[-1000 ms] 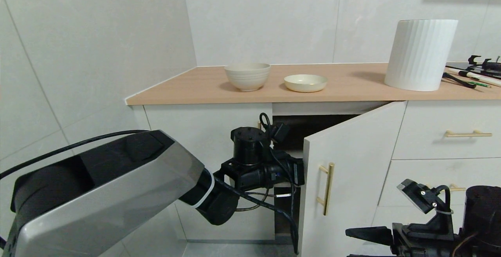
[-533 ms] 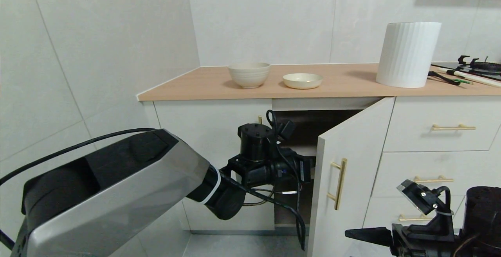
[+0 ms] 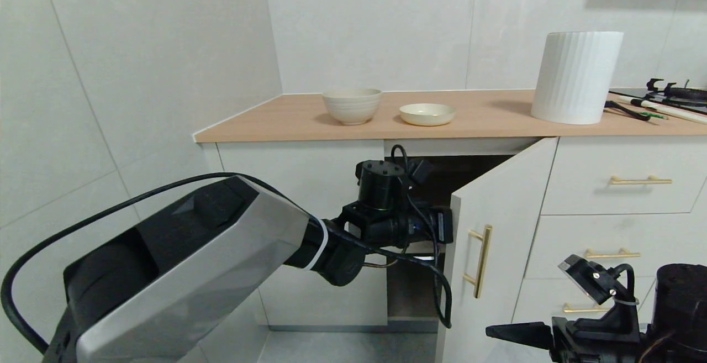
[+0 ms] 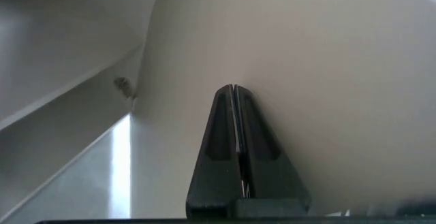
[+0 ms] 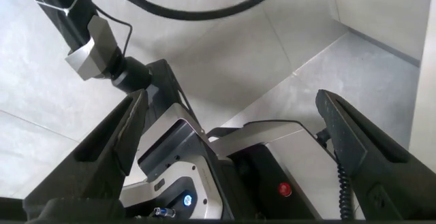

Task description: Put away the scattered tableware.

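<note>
bowl (image 3: pixel 352 105) beside dish (image 3: pixel 427 114) on counter (image 3: pixel 497 113), door (image 3: pixel 511 208) ajar

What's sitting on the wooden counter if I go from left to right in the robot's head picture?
bowl → shallow dish → tall ribbed white container → thin utensils at the far right edge.

- Head view: high and behind the arms, facing forward and slightly down, a moderate way off the countertop (image 3: pixel 497 114) and open cabinet door (image 3: pixel 497 203).
- Left wrist view: along the left gripper (image 4: pixel 235 149), fingers pressed together, very near a pale panel.
- Right wrist view: back between the right gripper's (image 5: pixel 230 96) spread fingers at the robot's own body and the tiled floor (image 5: pixel 293 67), which the head view also shows.
</note>
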Motion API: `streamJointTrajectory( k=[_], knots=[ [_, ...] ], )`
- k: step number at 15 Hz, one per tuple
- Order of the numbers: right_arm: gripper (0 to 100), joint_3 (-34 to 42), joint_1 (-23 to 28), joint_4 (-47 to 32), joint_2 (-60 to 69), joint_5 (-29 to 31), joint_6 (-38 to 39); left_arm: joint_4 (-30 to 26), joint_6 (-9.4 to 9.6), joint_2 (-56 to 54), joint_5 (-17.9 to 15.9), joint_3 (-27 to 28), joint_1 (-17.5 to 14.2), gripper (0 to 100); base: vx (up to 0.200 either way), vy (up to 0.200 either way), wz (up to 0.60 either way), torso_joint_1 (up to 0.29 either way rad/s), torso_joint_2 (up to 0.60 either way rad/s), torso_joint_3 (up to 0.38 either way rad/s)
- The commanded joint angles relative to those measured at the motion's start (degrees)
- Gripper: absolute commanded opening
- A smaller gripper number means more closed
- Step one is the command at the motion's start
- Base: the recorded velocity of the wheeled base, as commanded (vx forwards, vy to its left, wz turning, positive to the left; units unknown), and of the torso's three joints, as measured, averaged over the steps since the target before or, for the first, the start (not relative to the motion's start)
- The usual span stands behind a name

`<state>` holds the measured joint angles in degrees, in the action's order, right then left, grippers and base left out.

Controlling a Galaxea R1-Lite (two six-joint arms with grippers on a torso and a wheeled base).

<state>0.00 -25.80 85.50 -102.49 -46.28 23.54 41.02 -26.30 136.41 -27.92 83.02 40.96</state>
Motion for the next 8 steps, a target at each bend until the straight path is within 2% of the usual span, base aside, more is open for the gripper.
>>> streamJointTrajectory(
  k=[1,5,8],
  knots=[
    [100,0.0,0.0,0.0,-0.2,0.0,0.0,-0.5,-0.34,1.4,0.0,2.9,0.3,0,0.000,0.000,0.00,0.000,0.00,0.000],
    [100,0.0,0.0,0.0,-0.1,0.0,0.0,-0.1,-0.42,1.7,0.4,3.3,1.2,0,0.000,0.000,0.00,0.000,0.00,0.000],
    [100,0.0,-0.1,0.0,0.3,0.0,0.0,0.2,-0.34,-0.9,1.2,-0.8,2.7,0,0.000,0.000,0.00,0.000,0.00,0.000]
  ],
)
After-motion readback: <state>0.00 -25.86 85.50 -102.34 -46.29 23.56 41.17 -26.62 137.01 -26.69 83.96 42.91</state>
